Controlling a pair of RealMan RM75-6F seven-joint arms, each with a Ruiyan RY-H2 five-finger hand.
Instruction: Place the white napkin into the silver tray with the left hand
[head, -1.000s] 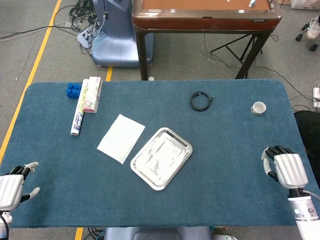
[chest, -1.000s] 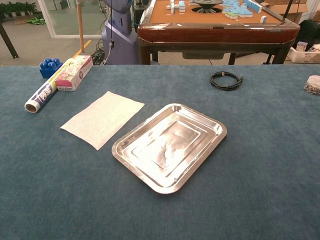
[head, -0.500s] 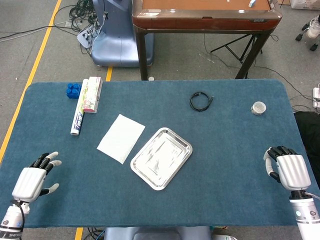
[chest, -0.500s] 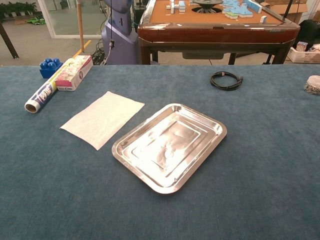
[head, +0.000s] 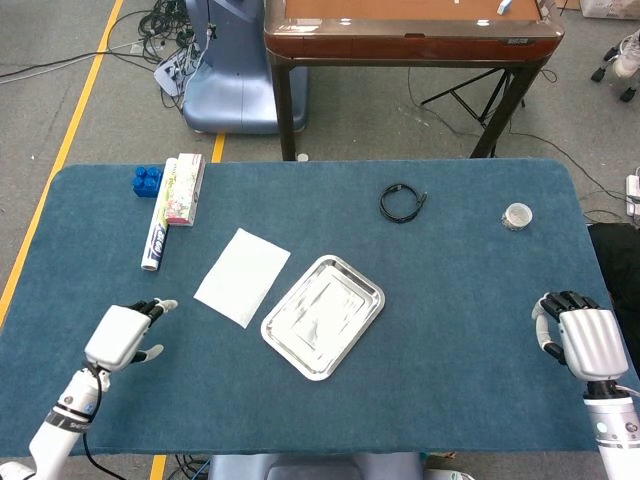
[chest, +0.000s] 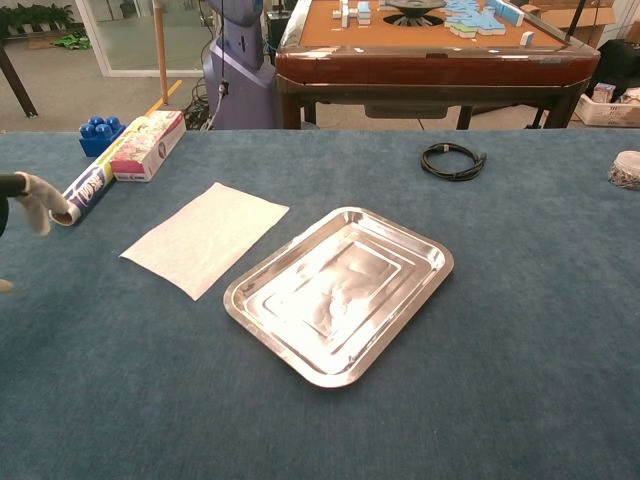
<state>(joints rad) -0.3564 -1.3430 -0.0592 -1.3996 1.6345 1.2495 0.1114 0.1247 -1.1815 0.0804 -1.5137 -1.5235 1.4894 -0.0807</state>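
Bright, even light; soft shadows; tray (chest: 340, 292) glares; sharp focus.

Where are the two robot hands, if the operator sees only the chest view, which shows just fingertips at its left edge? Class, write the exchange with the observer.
Operator: Where is the left robot hand?
Observer: The left robot hand is over the table, nearer the robot than the white napkin and to its left, not touching it.
Operator: Does it hold anything?
Observer: No, its fingers are apart and empty.
Operator: And the right one?
Observer: The right robot hand is at the table's right edge, fingers curled, holding nothing.
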